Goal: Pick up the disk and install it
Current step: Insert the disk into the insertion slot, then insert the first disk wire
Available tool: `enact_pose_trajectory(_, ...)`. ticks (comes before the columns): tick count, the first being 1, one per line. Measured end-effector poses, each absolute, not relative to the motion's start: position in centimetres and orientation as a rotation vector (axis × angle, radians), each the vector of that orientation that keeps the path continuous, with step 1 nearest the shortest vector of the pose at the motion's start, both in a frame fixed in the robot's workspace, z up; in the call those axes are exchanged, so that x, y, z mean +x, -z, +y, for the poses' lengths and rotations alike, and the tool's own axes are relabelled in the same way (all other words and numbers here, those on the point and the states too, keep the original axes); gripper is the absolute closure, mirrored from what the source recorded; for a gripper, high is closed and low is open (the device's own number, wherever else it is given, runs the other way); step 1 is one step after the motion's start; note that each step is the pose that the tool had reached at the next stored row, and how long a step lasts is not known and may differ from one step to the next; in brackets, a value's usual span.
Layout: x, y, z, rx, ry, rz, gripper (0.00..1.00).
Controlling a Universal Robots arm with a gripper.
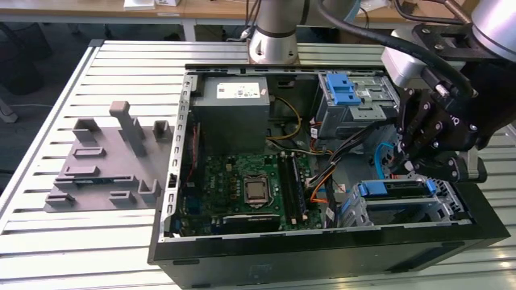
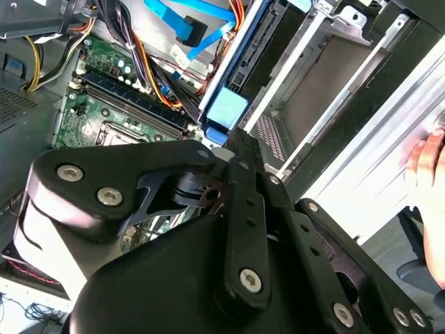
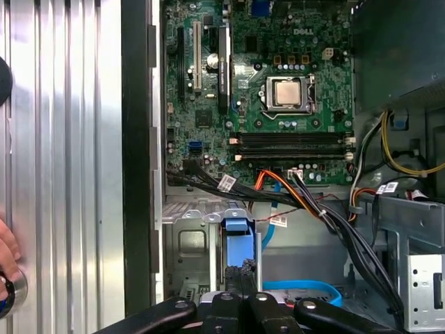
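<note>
Disk stood on edge in the lower drive cage, at the corner of the open case nearest the exterior view, blue rails in the cage's guides, presumably so it could slide straight down. Gripper sat directly above it, fingers drawn together with barely a gap and tips at the disk's blue end. Whether they pinched it or only bore on it, I could not tell. The disk looked mostly seated. Cable bundle ran just beside the cage, apparently clear of the slot. Beyond lay the motherboard, flat and exposed, the case on its side, likely for access from above. Farther back were the grey metal box and the upper cage with blue latch. A hand rested on the slatted table.
</note>
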State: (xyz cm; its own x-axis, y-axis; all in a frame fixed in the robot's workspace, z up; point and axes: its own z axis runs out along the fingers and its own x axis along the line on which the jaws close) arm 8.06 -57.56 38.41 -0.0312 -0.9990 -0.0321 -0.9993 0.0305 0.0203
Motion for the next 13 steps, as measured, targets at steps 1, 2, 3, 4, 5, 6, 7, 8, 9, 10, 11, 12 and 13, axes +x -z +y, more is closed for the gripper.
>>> enact_pose_trajectory(1, 8.06, -38.35, -57.56, -2.18, -0.058, 2.249, 0.89)
enact_pose_trajectory(2, 8.06, -38.28, -57.57, -2.18, -0.058, 2.249, 0.89)
enact_pose_trajectory(3, 8.06, -38.21, -57.56, -2.18, -0.058, 2.249, 0.89)
enact_pose_trajectory(4, 8.06, -38.15, -57.56, -2.18, -0.058, 2.249, 0.89)
enact_pose_trajectory(5, 8.06, -38.1, -57.57, -2.181, -0.057, 2.249, 0.89)
enact_pose_trajectory(6, 8.06, -38.05, -57.57, -2.181, -0.057, 2.249, 0.89)
enact_pose_trajectory(7, 8.06, -38.02, -57.56, -2.181, -0.056, 2.25, 0.89)
enact_pose_trajectory(8, 8.08, -37.98, -57.57, -2.181, -0.056, 2.25, 0.89)
enact_pose_trajectory(9, 8.14, -37.96, -57.57, -2.181, -0.055, 2.25, 0.89)
enact_pose_trajectory(10, 8.24, -37.95, -57.56, -2.181, -0.055, 2.25, 0.89)
enact_pose_trajectory(11, 8.42, -37.93, -57.55, -2.181, -0.055, 2.25, 0.89)
enact_pose_trajectory(12, 8.6, -37.92, -57.53, -2.181, -0.055, 2.25, 0.89)
enact_pose_trajectory(13, 8.79, -37.92, -57.5, -2.181, -0.055, 2.25, 0.89)
